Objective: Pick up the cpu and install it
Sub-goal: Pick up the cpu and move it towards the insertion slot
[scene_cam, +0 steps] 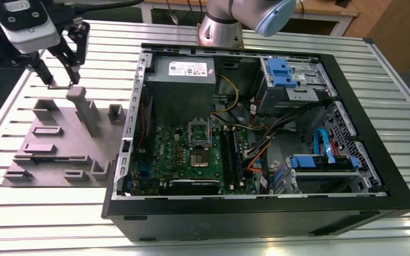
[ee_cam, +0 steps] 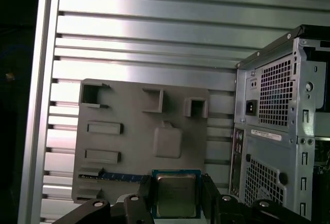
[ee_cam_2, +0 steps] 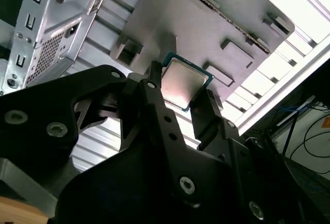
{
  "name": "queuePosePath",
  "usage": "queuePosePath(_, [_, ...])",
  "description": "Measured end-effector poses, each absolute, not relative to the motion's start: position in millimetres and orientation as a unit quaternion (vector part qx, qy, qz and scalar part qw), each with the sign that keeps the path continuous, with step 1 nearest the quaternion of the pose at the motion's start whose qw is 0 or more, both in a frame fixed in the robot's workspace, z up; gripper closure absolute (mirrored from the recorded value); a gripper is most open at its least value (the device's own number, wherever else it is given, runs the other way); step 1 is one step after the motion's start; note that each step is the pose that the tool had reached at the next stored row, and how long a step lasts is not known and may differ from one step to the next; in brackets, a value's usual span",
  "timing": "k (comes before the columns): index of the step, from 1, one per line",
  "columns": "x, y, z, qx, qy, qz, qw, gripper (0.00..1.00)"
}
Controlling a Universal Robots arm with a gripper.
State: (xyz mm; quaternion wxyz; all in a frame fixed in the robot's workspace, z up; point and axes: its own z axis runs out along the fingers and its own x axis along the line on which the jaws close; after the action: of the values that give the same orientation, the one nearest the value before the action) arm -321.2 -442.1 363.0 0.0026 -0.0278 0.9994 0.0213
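Observation:
The cpu (ee_cam_2: pixel 183 82) is a small flat square chip with a silvery top and a green-blue rim. My gripper (ee_cam_2: pixel 183 89) is shut on it, a black finger (ee_cam_2: pixel 154 97) pressing each of two opposite edges. The first wrist view shows the cpu (ee_cam: pixel 176 193) held level between the fingers (ee_cam: pixel 208 189), above the near edge of the grey holder plate (ee_cam: pixel 134 131). In the exterior view my gripper (scene_cam: pixel 61 84) hangs over the holder plate's (scene_cam: pixel 55 144) far end, to the exterior view's left of the open black computer case (scene_cam: pixel 376 133). The motherboard's square socket (scene_cam: pixel 200 158) lies open-framed inside the case.
The holder plate carries several raised blocks and posts, one tall post (scene_cam: pixel 84 109) just below my gripper. The case holds a grey power supply (scene_cam: pixel 182 80), blue drive brackets (scene_cam: pixel 280 72) and loose cables (scene_cam: pixel 262 144). All stands on a slatted aluminium table (scene_cam: pixel 48 192).

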Motion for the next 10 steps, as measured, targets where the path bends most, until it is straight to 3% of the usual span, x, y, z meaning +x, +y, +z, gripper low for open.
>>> queuePosePath(10, [-292.1, -442.1, 362.0, -0.028, 0.999, 0.021, 0.000, 0.53])
